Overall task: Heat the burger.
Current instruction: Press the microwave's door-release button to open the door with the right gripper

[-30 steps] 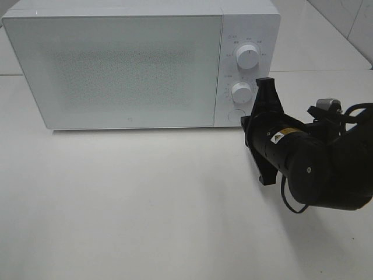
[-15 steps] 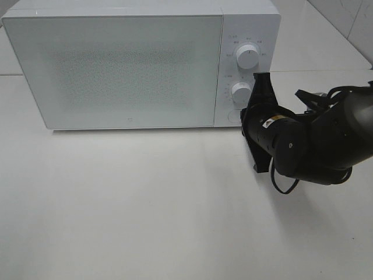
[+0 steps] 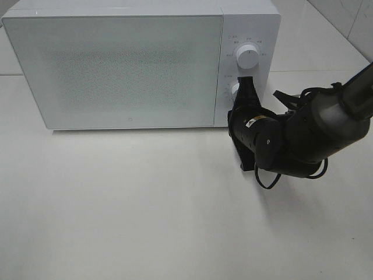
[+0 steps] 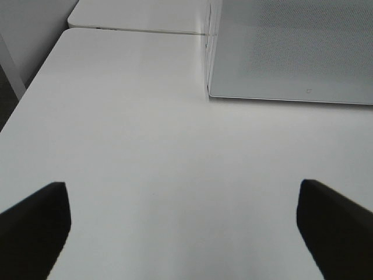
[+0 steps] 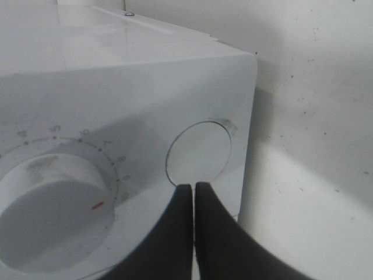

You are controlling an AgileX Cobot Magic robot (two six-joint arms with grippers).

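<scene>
1. Standing on a white worktop (image 3: 145, 204): a white microwave (image 3: 116, 70) with its frosted door (image 3: 122, 67) shut and a control panel at the right end of its front.
2. Reaching in from the right of the high view with the black right arm (image 3: 315, 131), and covering the lower part of that control panel.
3. Holding the right end effector (image 5: 192, 186) pinched fully together, with no gap between the dark fingers and nothing gripped.
4. Pointing those closed tips at the rim of the round button (image 5: 199, 153), just beside the lower dial (image 5: 52, 204); cannot tell whether touching or only very near.
5. Showing a small red mark on the lower dial's face and printed numbers around it; leaving the upper dial (image 3: 247, 56) uncovered above the arm in the high view.
6. Hanging the left end effector (image 4: 180, 185) spread wide over bare worktop, grasping nothing, with a front corner of the microwave ahead of it; outside the high view.
7. Cannot tell where the burger is: not shown in any view, and no look inside through the frosted door.
</scene>
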